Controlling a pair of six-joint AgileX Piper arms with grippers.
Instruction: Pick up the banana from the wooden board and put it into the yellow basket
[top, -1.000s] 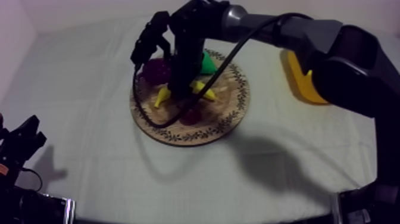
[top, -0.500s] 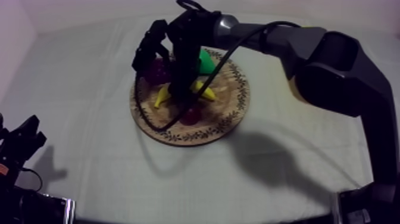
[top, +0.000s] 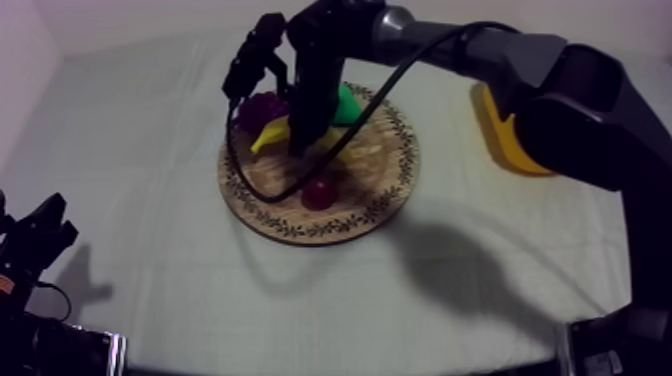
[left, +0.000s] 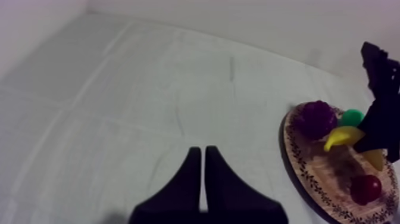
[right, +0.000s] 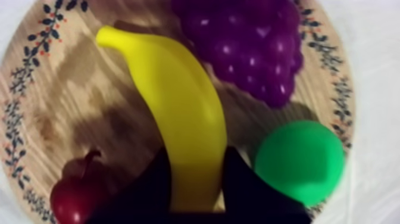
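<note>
The yellow banana (right: 178, 113) lies on the round wooden board (right: 53, 101), and my right gripper (right: 196, 164) is shut on its lower half, one black finger on each side. From above, the right gripper (top: 302, 142) stands over the board (top: 300, 228) with the banana (top: 268, 136) sticking out to its left. The yellow basket (top: 510, 140) lies at the right, partly behind the arm. My left gripper (left: 202, 176) is shut on nothing, its fingers together over bare cloth; it rests low at the left (top: 38, 238).
On the board lie purple grapes (top: 260, 108), a green pear (top: 349, 106) and a small red fruit (top: 318, 192). The left wrist view has the board (left: 294, 164) with the grapes (left: 315, 118) and red fruit (left: 365, 188).
My right gripper has closed on the banana, which still lies on the board. The red fruit is uncovered. The left arm has not moved.
</note>
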